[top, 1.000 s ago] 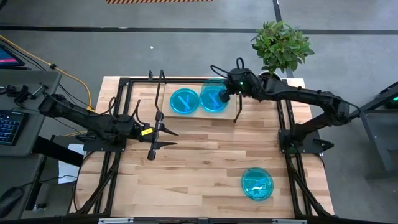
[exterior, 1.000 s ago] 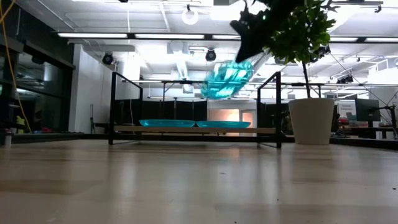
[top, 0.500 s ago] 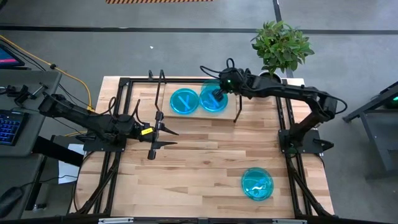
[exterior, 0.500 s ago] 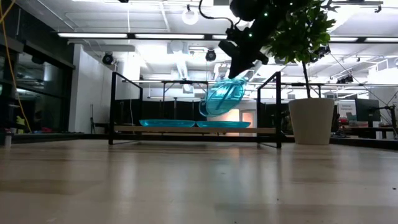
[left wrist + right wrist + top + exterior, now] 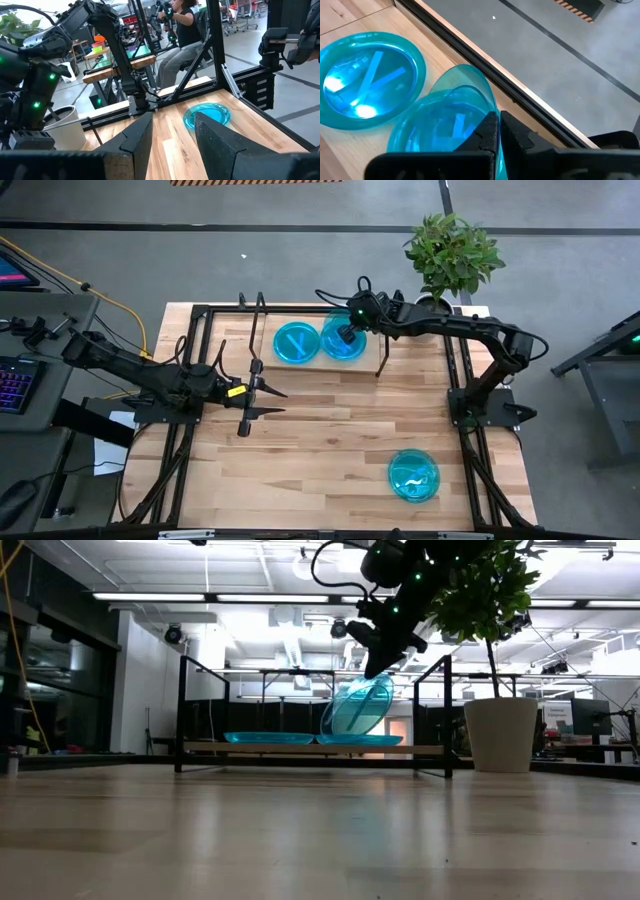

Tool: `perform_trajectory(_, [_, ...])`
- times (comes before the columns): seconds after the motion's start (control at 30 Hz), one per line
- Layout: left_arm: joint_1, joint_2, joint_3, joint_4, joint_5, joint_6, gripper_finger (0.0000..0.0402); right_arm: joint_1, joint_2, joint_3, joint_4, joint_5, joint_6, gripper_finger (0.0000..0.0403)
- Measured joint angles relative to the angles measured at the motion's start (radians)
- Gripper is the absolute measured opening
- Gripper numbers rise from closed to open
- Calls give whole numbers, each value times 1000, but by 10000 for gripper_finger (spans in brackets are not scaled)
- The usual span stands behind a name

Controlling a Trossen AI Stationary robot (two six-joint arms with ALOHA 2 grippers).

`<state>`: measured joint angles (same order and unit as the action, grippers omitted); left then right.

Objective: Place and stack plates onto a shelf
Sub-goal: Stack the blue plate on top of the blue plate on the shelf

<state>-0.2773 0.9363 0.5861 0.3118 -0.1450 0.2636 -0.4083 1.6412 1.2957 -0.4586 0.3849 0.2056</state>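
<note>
Cyan translucent plate — steeply tilted, pinched by right gripper.

- The wooden worktop is carrying the shelf near its far edge.
- Two blue plates are lying flat, side by side, on the shelf: a left plate and a right plate.
- A tilted plate is leaning with its lower edge on the right plate.
- A lone plate is sitting on the worktop near the front right, well apart from the shelf.
- A potted plant is standing at the far right corner.
</note>
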Motion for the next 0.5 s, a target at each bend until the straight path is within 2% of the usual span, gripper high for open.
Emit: perform_trajectory(0.5, [0,0,0,-1,0,-1,138,-4,3,-1,13,-24,45,0])
